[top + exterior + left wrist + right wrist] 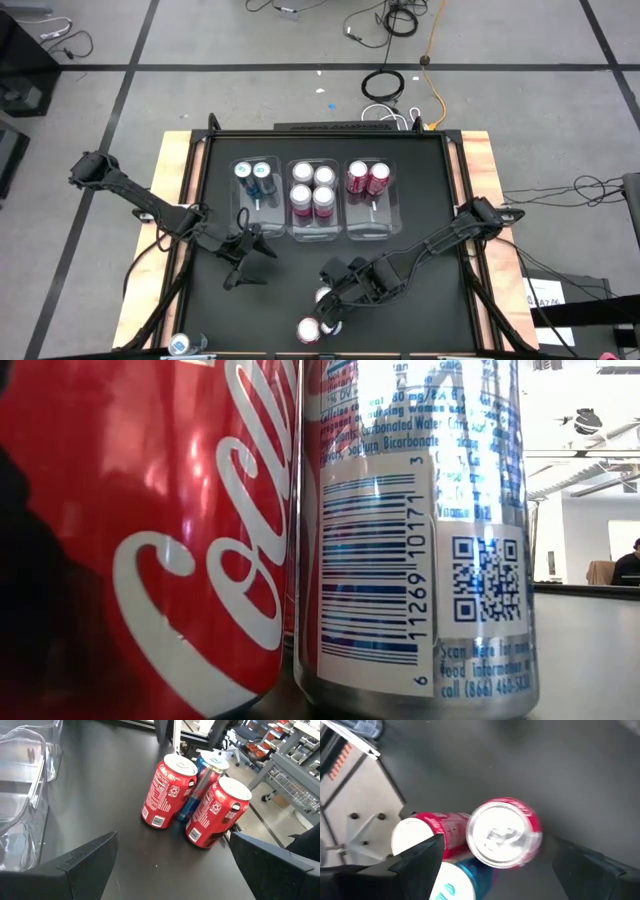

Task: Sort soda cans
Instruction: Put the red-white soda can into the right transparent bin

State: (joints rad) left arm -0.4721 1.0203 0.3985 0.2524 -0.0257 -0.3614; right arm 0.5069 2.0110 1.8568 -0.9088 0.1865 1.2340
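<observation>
Three soda cans stand on their bases, close together, near the table's front edge (312,325): two red ones (167,792) (217,812) and a blue one (202,775) beside them. My right gripper (497,840) hangs open over this group, slanting down. Its fingers stand on either side of the top of one red can (502,832) and do not touch it. My left gripper (243,272) waits open, left of the group and pointing toward it. The low view is filled by a red can (150,530) and a can's barcode side (420,540).
Three clear bins stand in a row at the table's back. The left one (254,205) holds two teal cans, the middle one (313,225) several pink-and-white cans, and the right one (372,215) two red cans. A teal can (180,345) sits at the front left corner.
</observation>
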